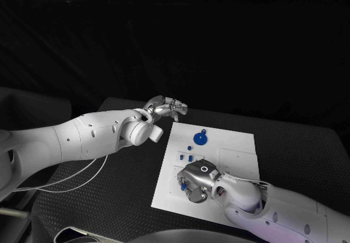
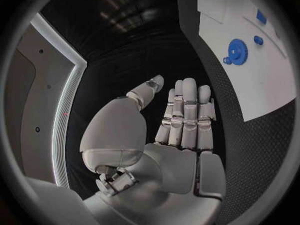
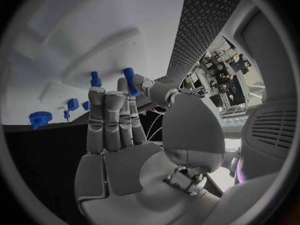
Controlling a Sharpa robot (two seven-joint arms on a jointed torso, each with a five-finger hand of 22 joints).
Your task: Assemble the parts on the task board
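Pinching a blue peg (image 3: 130, 80), right hand (image 1: 197, 179) fingers (image 3: 106, 116) hover over the task board (image 1: 233, 152); left hand (image 1: 166, 107) empty.

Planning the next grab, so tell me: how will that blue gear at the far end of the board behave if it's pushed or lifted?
The blue gear looks like stiff, light plastic. Lying flat on the white task board, it would probably slide rather than roll. Its toothed rim should give fingers some grip.
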